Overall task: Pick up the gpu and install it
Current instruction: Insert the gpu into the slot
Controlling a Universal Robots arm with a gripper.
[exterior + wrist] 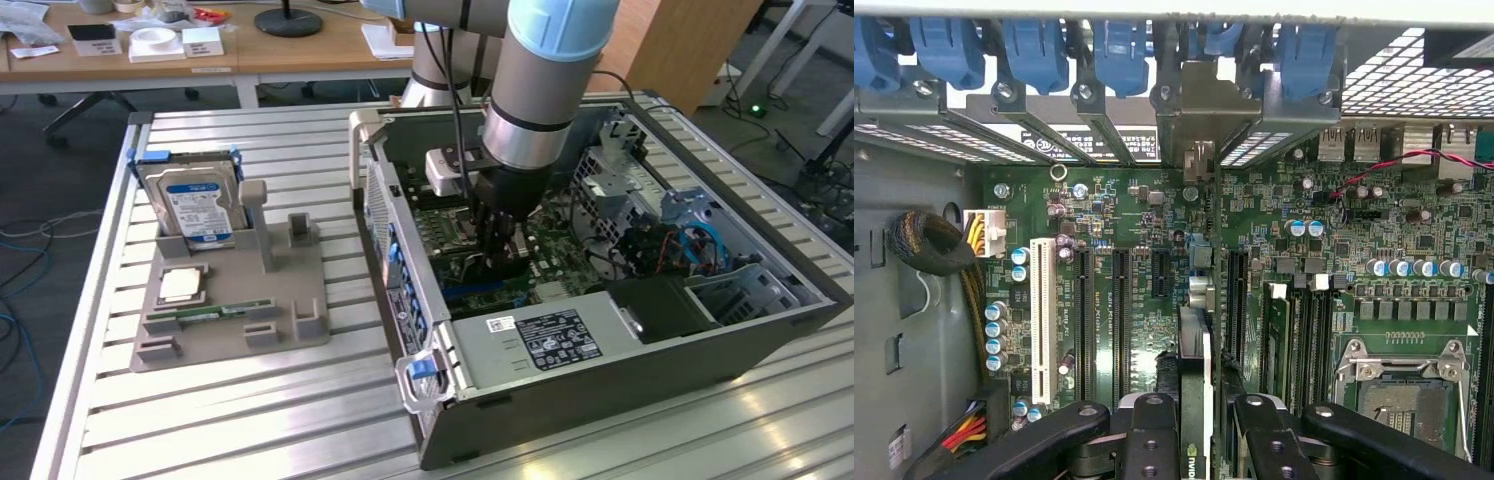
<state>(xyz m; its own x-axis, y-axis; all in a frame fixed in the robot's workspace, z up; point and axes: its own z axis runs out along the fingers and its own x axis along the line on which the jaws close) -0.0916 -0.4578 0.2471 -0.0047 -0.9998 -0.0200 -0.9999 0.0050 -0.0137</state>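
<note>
Hand (pixel 1204 415) pinches thin, flat gpu (pixel 1194 350) edge-on.

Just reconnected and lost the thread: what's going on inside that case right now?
The arm's black gripper is down inside the open grey computer case. It is clamped on the thin green gpu card, held edge-on in line with the black expansion slots of the green motherboard. The card's silvery end bracket sits at the rear slot openings. Whether the card is fully seated cannot be told.
</note>
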